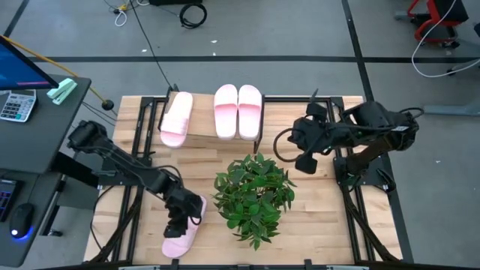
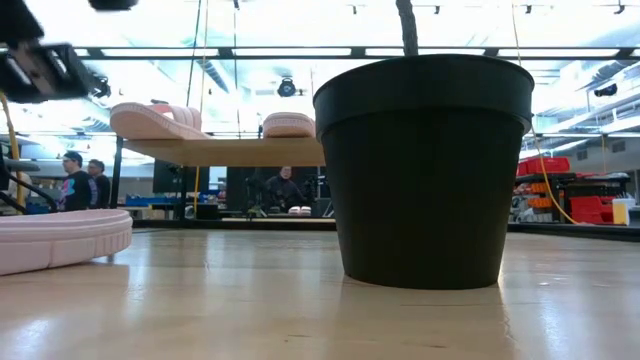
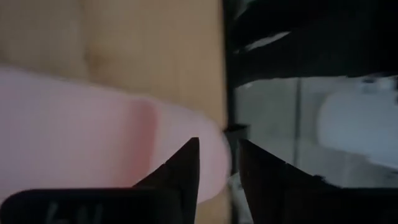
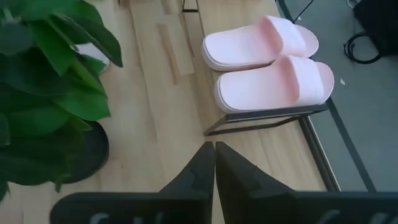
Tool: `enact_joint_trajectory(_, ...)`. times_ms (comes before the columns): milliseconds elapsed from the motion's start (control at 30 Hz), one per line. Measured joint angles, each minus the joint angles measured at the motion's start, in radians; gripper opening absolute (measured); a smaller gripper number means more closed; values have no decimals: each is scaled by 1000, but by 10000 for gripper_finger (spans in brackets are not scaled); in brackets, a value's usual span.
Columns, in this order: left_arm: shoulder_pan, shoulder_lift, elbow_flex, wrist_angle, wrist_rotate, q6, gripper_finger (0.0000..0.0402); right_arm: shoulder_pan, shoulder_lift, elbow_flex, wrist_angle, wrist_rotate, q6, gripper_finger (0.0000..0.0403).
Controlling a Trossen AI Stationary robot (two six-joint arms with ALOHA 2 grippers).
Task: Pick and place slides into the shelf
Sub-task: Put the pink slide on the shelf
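The slatted wooden bench (image 1: 315,225) is carrying everything, with the shelf (image 1: 206,141) standing at its far side, left of centre. A potted plant (image 1: 253,196) in a black pot (image 2: 425,170) is sitting in the middle of the bench, near of the shelf.

Three pink slides are already lying on the shelf: one at the left (image 1: 176,118) and a pair side by side at the right (image 1: 238,111). That is putting the task at roughly three parts done of four, as I judge it. The fourth slide (image 1: 182,234) is lying on the bench at the near left, well apart from the shelf, so it is the one left to lift and carry across.

The left end effector (image 1: 178,219) is in the air above that last slide, its fingers (image 3: 180,174) narrowly apart above the slide's edge; they are not gripping it yet.

The right end effector (image 1: 306,163) is hanging above the bench right of the plant, its fingers (image 4: 202,171) pressed together on nothing.
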State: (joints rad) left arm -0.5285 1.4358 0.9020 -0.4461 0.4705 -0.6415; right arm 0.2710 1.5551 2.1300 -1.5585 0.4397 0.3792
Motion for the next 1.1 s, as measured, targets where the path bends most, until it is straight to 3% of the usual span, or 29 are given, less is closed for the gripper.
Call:
enact_joint_trajectory(200,-4,23,0,-98,-41,77,154,5,18,0,22,23,32,20)
enact_joint_trajectory(567,-4,33,0,-119,-54,240,238,7,71,0,42,27,50,20)
enact_joint_trajectory(967,-7,123,0,-103,-73,210,239,7,78,0,42,27,47,20)
enact_joint_trajectory(1100,-17,148,0,-86,-34,200,238,7,77,0,40,27,44,20)
